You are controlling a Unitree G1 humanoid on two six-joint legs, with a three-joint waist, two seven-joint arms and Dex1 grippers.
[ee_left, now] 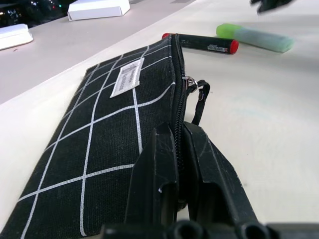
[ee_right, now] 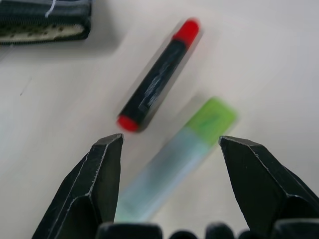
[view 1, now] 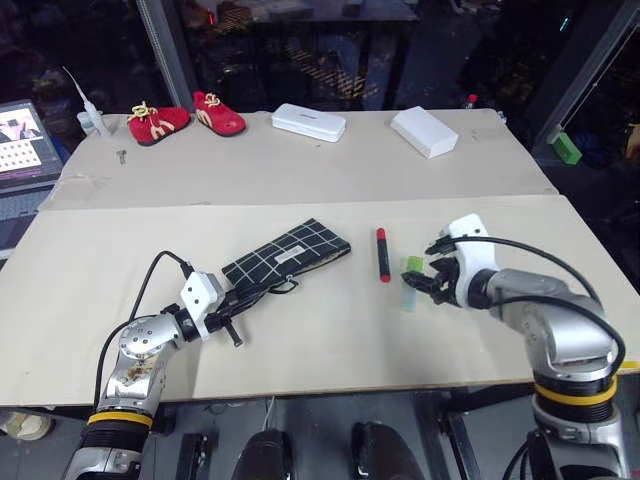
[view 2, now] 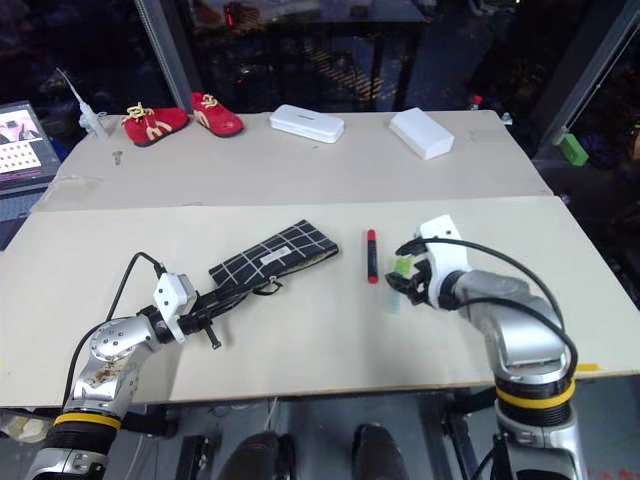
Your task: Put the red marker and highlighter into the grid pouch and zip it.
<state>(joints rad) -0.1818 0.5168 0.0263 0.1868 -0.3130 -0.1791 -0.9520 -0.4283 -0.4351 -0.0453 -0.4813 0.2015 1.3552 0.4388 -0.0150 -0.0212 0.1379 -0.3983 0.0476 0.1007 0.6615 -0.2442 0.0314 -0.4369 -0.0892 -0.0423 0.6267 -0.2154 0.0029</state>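
Status: nothing is packed yet. The red marker (view 1: 383, 254) lies flat on the desk (view 1: 300, 180), just beside the highlighter (view 1: 412, 283) and apart from it. Both sit to the right of the grid pouch (view 1: 288, 255), clear of it. In the wrist views the marker shows a dark barrel with red ends.

The grid pouch lies near the middle of the desk, label up. Its zipper runs along one long edge, with the pull cord hanging beside it. Whether the zipper is open cannot be told along its whole length; at the end seen from the right wrist a pale lining shows, so I judge it at least partly open there.

Left to do, as I judge it: pick up each pen, slide both into the pouch, then draw the zipper shut.

Left gripper (ee_left: 180, 149): fingers clenched on the near end of the pouch, right at the zipper edge, holding it above the desk.

Right gripper (ee_right: 169, 149): fingers spread wide and empty, one on each side of the highlighter's pale body, with no contact visible. It appears set for a grasp of the highlighter.
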